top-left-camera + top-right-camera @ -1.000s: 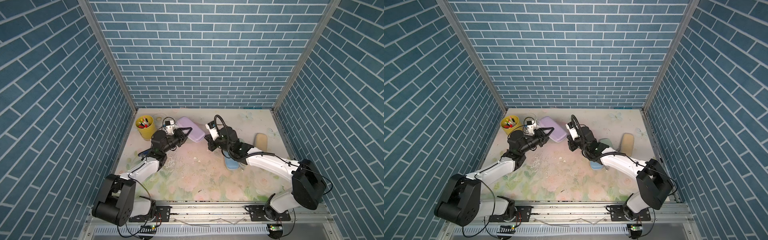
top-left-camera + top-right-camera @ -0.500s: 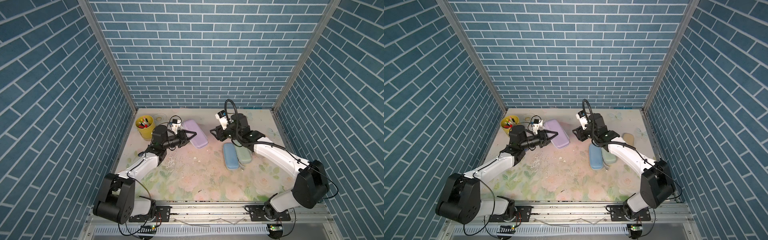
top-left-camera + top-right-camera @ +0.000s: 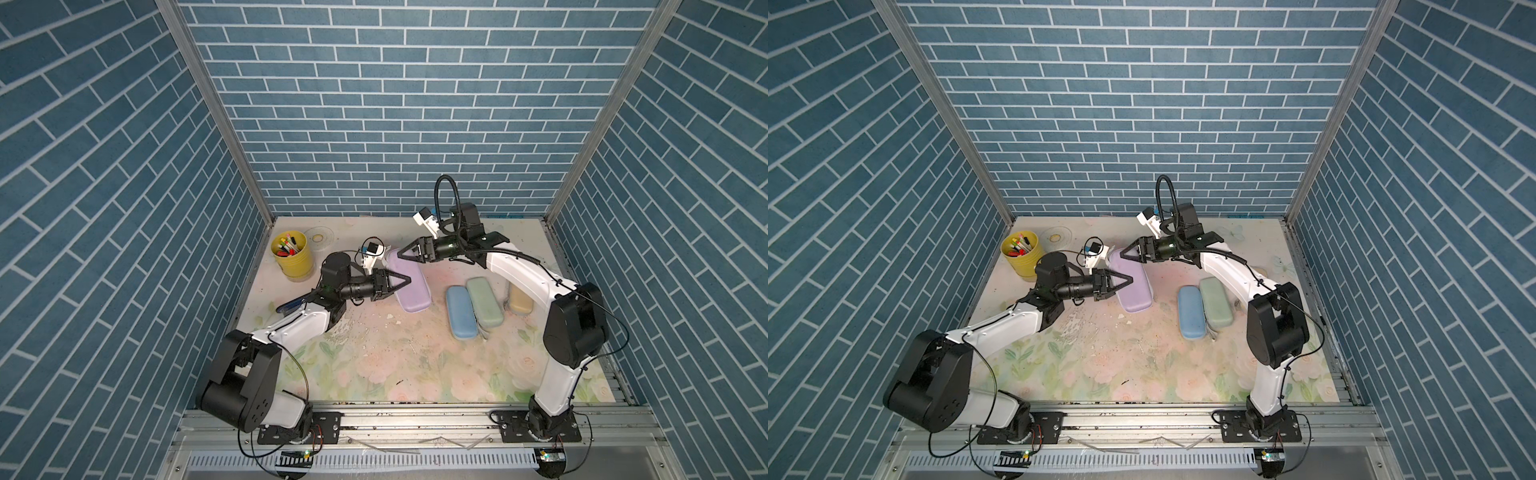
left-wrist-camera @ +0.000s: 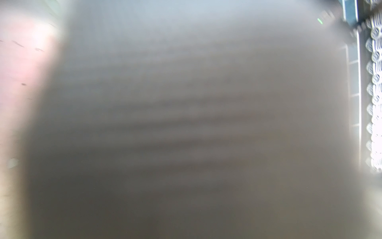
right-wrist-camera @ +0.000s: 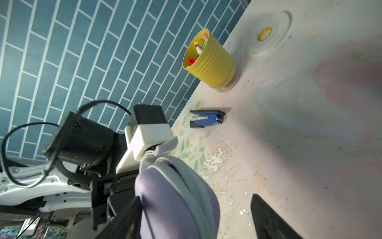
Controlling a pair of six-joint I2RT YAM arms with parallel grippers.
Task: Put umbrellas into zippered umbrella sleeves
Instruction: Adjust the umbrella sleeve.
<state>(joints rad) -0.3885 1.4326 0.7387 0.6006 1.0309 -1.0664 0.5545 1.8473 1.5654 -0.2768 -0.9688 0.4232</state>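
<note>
The lilac sleeve is held slanted in the air, well above the tabletop, near the middle. The left gripper has its jaws closed part-way on the sleeve's left long side; the left wrist view is blurred grey. The right gripper has its jaws spread wide, straddling the sleeve's far end and gripping nothing.

The blue sleeve and mint sleeve are closed and touch side by side toward the right edge. The beige sleeve lies nearer that edge, partly behind the right arm.

Bare tabletop separates lilac from blue and runs along the near edge. The yellow cup stands near the far-left corner.
</note>
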